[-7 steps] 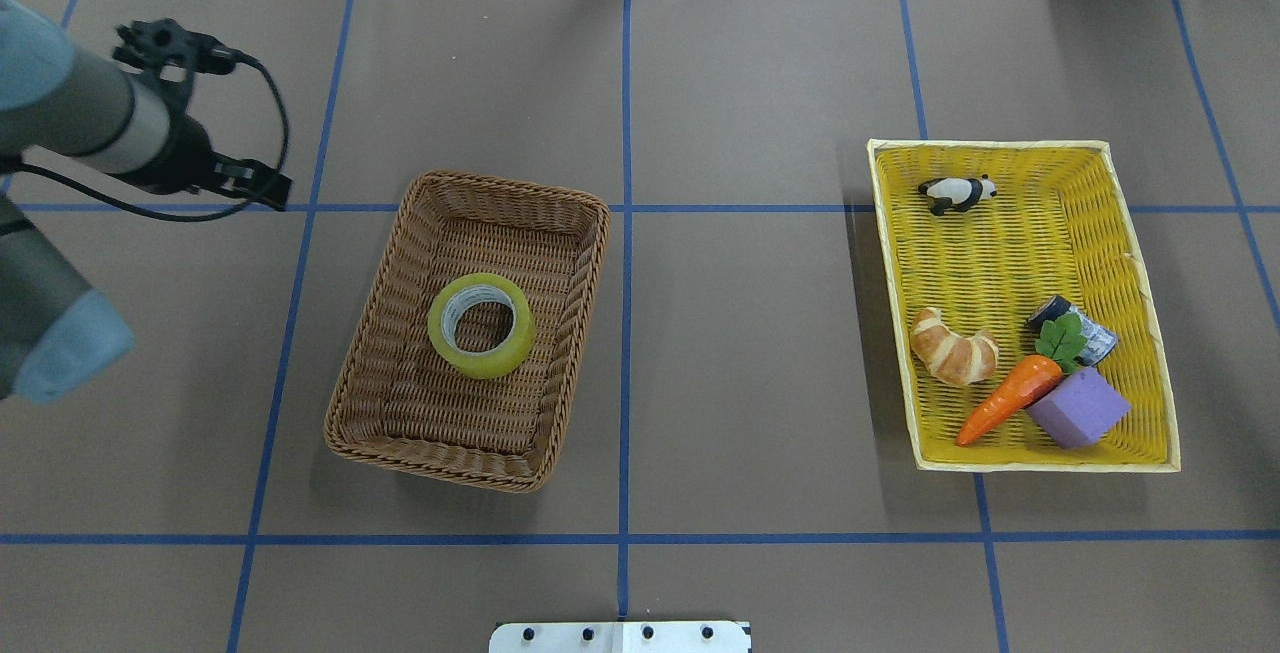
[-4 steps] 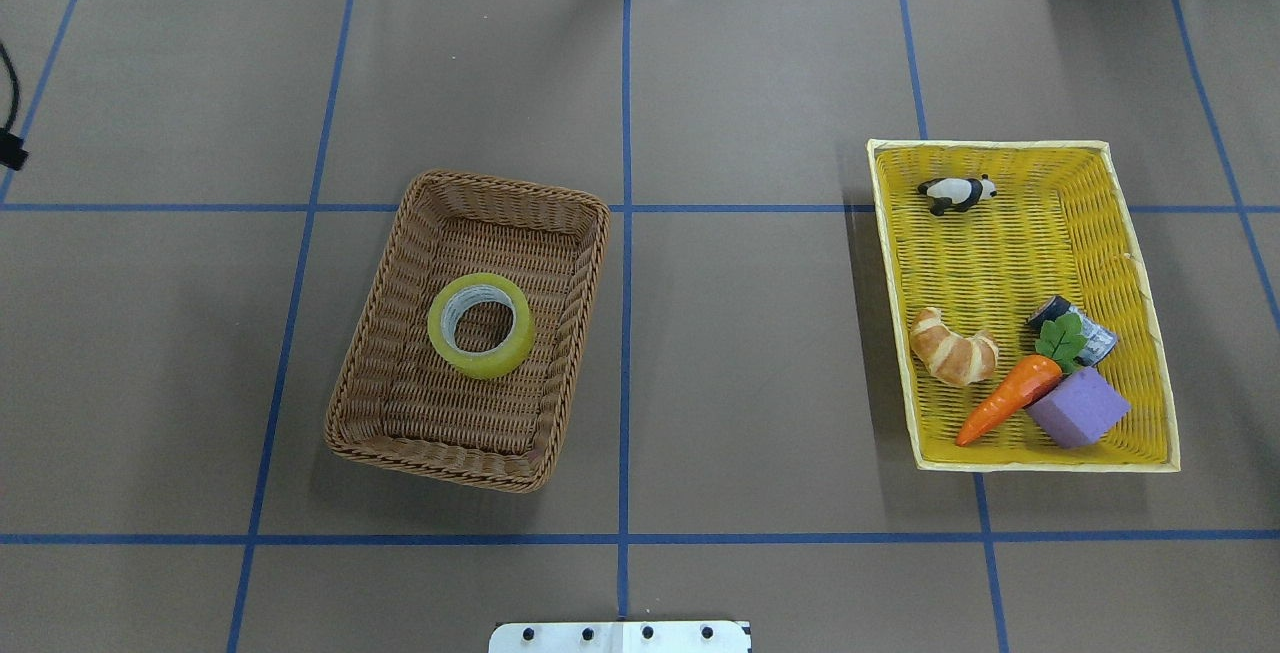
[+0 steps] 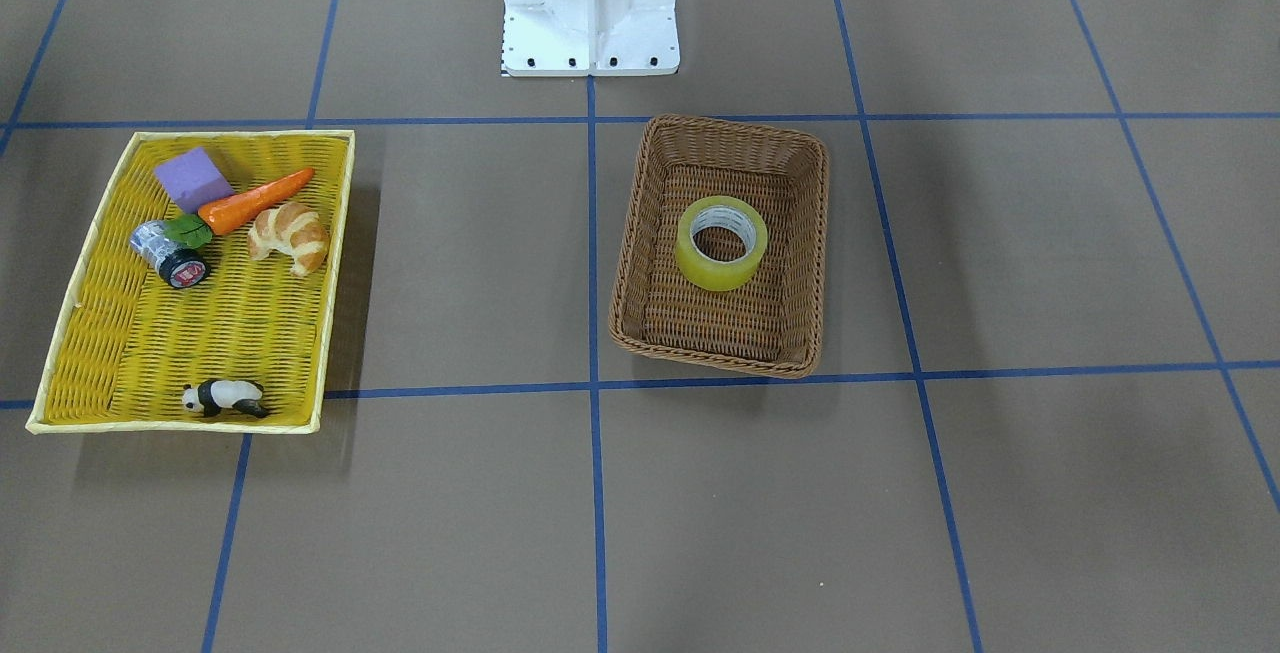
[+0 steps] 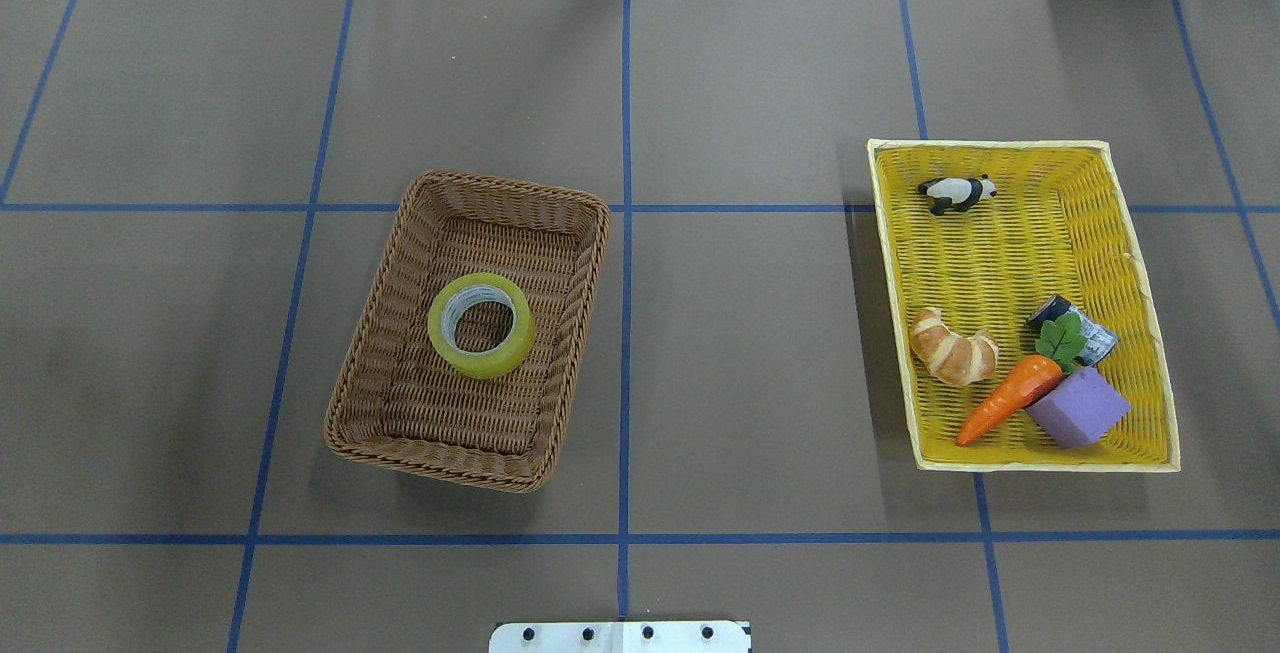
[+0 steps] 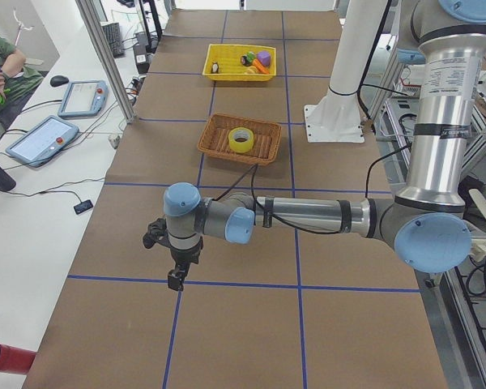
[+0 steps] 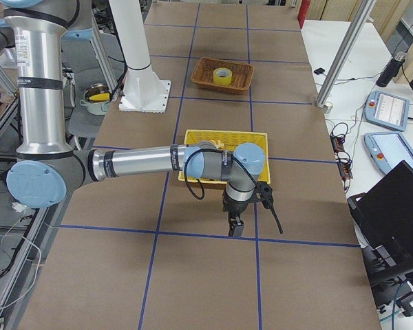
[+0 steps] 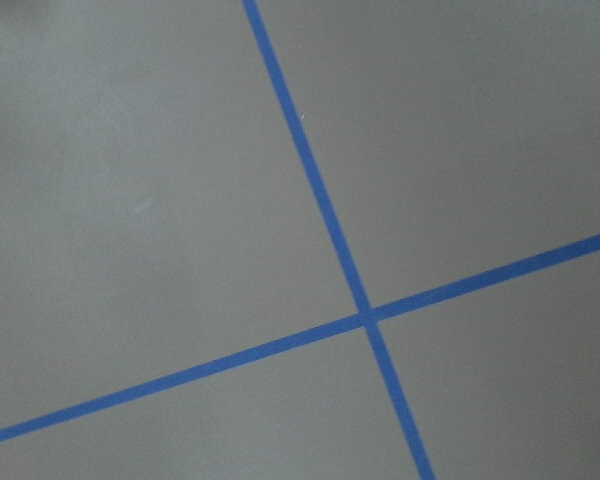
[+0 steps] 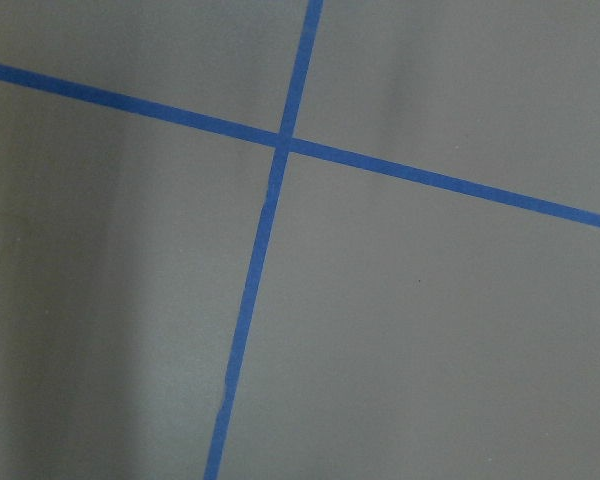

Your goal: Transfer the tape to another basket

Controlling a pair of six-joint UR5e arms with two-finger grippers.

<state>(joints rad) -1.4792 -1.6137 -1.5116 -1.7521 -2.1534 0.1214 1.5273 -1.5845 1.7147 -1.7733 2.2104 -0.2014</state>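
Note:
The yellow tape roll [image 4: 481, 325] lies flat inside the brown wicker basket [image 4: 505, 191], left of the table's middle. It also shows in the front view [image 3: 722, 243] and both side views [image 5: 241, 139] [image 6: 224, 75]. My left gripper [image 5: 176, 275] hangs over bare table far from the basket, at the table's left end. My right gripper [image 6: 235, 227] hangs over bare table just past the yellow tray, at the right end. Both show only in the side views, so I cannot tell whether they are open or shut. Both wrist views show only brown table and blue lines.
The flat yellow woven tray [image 4: 1000, 253] on the right holds a croissant [image 4: 953, 346], a carrot [image 4: 1010, 398], a purple block [image 4: 1078, 408], a silver cylinder [image 4: 1085, 328] and a panda figure [image 4: 957, 193]. The white robot base [image 3: 590, 3] stands at the overhead view's bottom edge.
My left arm, seen at the overhead view's left edge a second ago, has swung out of that view. The tape and basket have not moved.

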